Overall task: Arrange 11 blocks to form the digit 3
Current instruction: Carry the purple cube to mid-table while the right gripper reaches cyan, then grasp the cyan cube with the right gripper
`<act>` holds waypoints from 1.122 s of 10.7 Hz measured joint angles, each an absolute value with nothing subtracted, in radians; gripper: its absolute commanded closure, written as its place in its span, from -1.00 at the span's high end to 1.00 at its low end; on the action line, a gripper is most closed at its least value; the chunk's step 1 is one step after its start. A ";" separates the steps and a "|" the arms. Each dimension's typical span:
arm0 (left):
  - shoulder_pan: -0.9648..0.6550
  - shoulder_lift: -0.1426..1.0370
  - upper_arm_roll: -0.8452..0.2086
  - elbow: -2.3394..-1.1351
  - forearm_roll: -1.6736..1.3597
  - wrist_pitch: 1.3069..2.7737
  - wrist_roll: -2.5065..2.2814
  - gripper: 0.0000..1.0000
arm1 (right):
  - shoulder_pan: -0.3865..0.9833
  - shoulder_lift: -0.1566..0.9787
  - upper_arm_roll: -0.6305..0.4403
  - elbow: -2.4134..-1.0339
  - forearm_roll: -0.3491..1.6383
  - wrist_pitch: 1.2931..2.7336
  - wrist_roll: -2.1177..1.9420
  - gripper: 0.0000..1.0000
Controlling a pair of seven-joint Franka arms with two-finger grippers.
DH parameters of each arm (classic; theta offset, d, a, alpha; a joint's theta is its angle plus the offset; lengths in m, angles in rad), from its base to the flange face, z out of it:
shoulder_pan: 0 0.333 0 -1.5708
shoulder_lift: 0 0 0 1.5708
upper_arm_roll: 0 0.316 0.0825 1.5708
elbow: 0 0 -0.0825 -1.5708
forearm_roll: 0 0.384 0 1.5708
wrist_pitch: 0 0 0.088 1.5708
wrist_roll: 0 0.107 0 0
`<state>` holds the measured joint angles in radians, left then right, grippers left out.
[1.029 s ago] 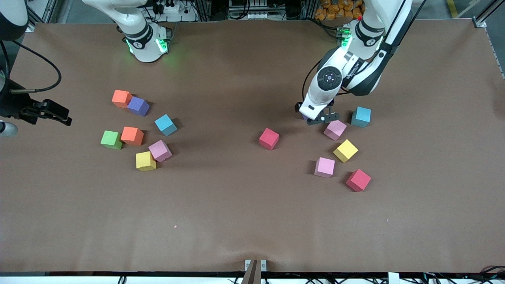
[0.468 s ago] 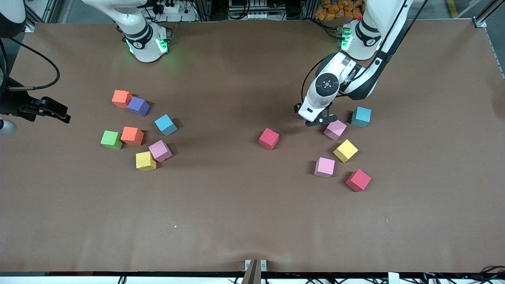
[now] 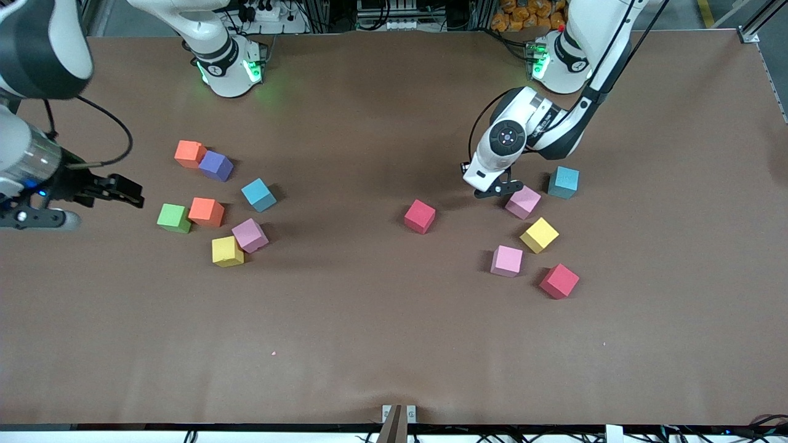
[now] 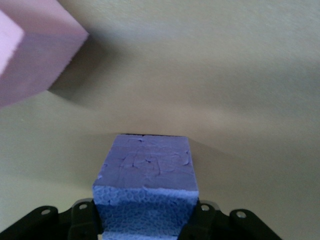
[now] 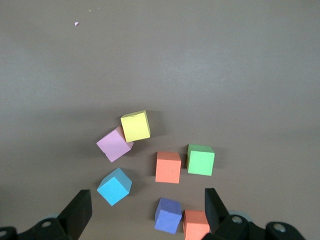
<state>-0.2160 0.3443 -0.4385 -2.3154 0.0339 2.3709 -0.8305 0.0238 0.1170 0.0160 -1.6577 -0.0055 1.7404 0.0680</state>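
We are seeing no digit 3 formed yet: blocks are lying scattered in two clusters on the surface (image 3: 381, 320). Left gripper (image 4: 145, 220) fingers are closing on a purple block (image 4: 145, 175) beside a pink block (image 3: 523, 202). Right gripper (image 5: 145, 212), fingers spread, is hovering over the other cluster.

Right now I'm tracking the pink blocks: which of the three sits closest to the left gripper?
The pink block just beside the left gripper, next to the light blue block. The other two pink blocks lie nearer the front camera.
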 measured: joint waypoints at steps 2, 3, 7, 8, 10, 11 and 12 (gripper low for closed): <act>-0.304 0.346 -0.443 -2.290 0.034 2.372 -0.832 -0.72 | 0.030 0.125 0.017 -1.768 -0.005 1.843 0.066 1.00; -0.352 0.345 -0.445 -2.270 0.034 2.372 -0.840 -0.74 | 0.039 0.129 0.018 -1.823 -0.005 1.877 0.063 1.00; -0.546 0.351 -0.453 -2.190 0.034 2.371 -0.950 -0.76 | 0.096 0.131 0.023 -2.014 -0.005 2.064 0.020 1.00; -0.590 0.364 -0.453 -2.169 0.034 2.374 -0.980 -0.76 | 0.100 0.133 0.023 -2.057 -0.004 2.124 0.005 1.00; -0.651 0.412 -0.453 -2.119 0.034 2.394 -1.042 -0.76 | 0.110 0.131 0.024 -2.148 -0.004 2.236 -0.012 1.00; -0.672 0.445 -0.453 -2.091 0.034 2.398 -1.064 -0.72 | 0.122 0.130 0.025 -2.204 -0.004 2.298 -0.015 1.00; -0.686 0.475 -0.453 -2.071 0.034 2.402 -1.076 -0.72 | 0.144 0.129 0.026 -2.255 -0.004 2.350 -0.015 1.00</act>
<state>-0.6856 0.4751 -0.4526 -2.0712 0.0338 2.4020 -1.0761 0.1438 0.1289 0.0261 -2.2546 -0.0037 2.3496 -0.0150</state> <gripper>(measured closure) 0.414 0.000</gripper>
